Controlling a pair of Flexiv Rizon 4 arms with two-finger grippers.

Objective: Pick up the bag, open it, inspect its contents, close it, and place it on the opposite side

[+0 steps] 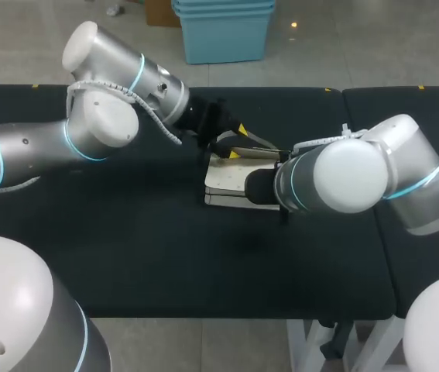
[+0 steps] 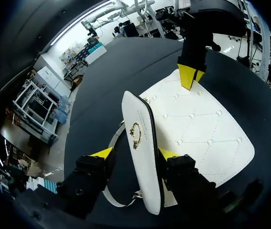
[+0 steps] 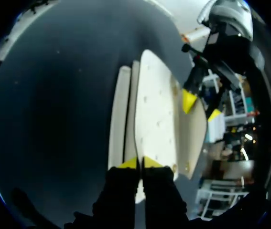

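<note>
White bag (image 2: 197, 129): 1, between left end effector (image 2: 135, 153) and right end effector (image 3: 140, 163): 2.

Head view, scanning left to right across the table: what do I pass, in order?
left arm → bag → right arm

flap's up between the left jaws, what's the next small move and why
Probably close the left gripper on the flap: it stands on edge between the yellow tips with a gap on one side, so it looks only propped. The right gripper pinches the right end of the white quilted bag, so a firm hold should let the flap swing wider.
</note>
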